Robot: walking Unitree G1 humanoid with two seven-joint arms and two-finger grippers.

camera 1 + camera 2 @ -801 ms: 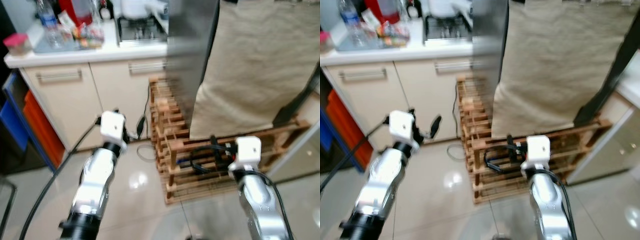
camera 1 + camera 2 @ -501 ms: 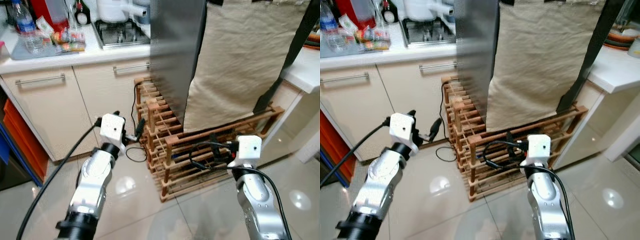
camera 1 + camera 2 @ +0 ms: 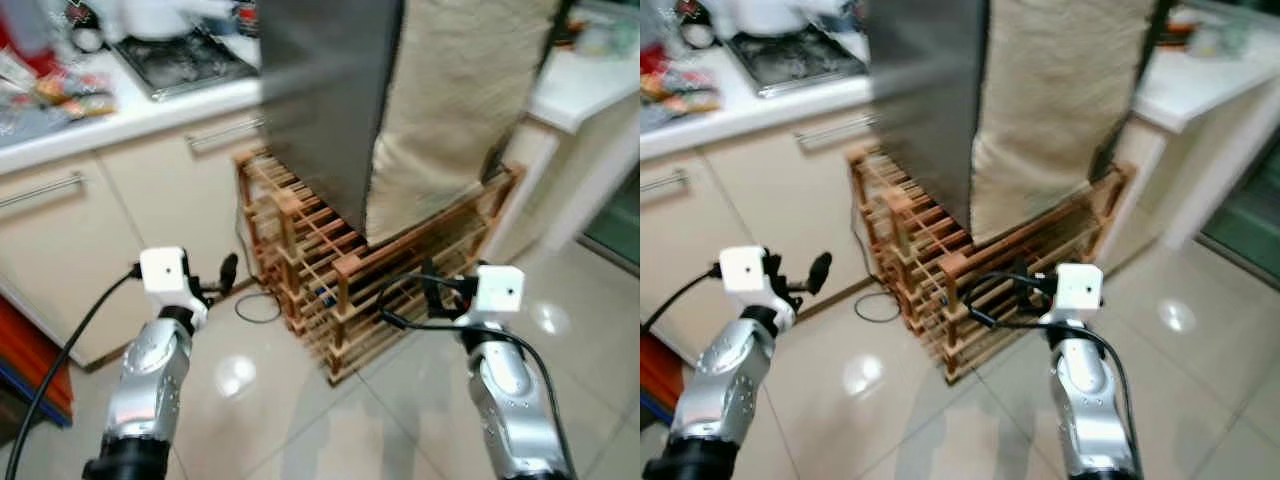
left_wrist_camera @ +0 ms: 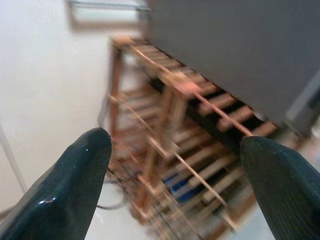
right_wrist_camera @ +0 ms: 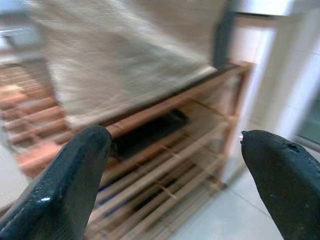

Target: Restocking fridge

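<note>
Wooden rack (image 3: 345, 290) sits on the tiled floor (image 3: 300, 420), carrying a grey fridge-like box (image 3: 325, 95) with a beige cloth (image 3: 455, 95) draped over its right side. Can't see a fridge door or any stock item anywhere, so can't tell where the goods for restocking are.

Left gripper (image 4: 175, 172): fingers spread wide, nothing between them, held in the air to the left of the rack, pointing at the rack's left corner post. Its black fingertips (image 4: 70, 185) frame the rack slats in the wrist view. A black cable (image 3: 60, 370) trails from that arm.

Right gripper (image 5: 175, 175): fingers also spread wide, holding nothing, hovering just in front of the rack's front face, below the cloth edge. A dark flat object (image 5: 147, 132) lies on the rack's upper shelf; too blurred to identify.

Bench (image 3: 120, 120) with pale cabinet doors stands left of and behind the rack, a hob (image 3: 185, 65) on top. A loose cord (image 3: 255, 305) lies on the floor at the rack's left foot. A white counter (image 3: 580, 85) stands right of the rack. Head views are motion-blurred.
</note>
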